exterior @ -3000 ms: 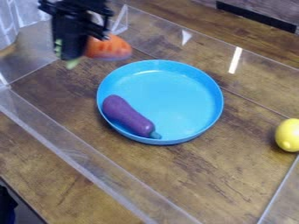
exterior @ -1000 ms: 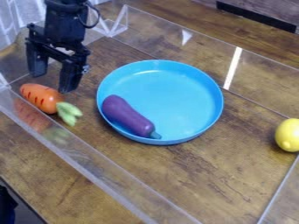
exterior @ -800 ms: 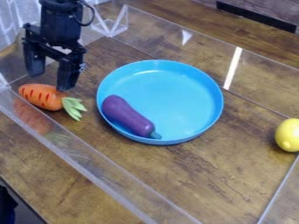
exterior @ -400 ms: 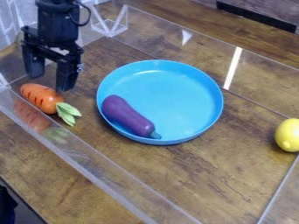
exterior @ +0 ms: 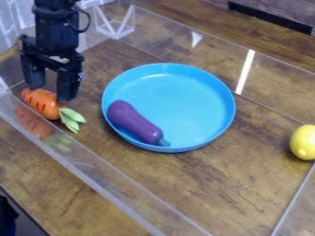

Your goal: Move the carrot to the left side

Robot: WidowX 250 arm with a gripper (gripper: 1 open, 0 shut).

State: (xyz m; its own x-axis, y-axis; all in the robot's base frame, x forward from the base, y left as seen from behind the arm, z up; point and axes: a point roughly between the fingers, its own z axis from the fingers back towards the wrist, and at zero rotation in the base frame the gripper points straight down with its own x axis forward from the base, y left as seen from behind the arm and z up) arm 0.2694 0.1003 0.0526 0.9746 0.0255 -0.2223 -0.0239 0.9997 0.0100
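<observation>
The carrot lies on the wooden surface at the left of the frame, well to the left of the blue plate, its green top pointing toward the lower right and its orange body close to the clear wall that edges the surface. The pincer hangs just above and behind the carrot in the upper left, pointing steeply down, its two dark fingers spread wide and grasping nothing; whether a fingertip touches the carrot cannot be told from this view.

Judged from how things lie, the placing step looks nearly done: the carrot sits on the left side, free of the grip, while the eggplant rests in the plate and the lemon sits at the far right edge. What remains, most likely, is a further shift of the carrot. That calls for coming down onto the carrot with care, so that neither finger rolls it back toward the plate
</observation>
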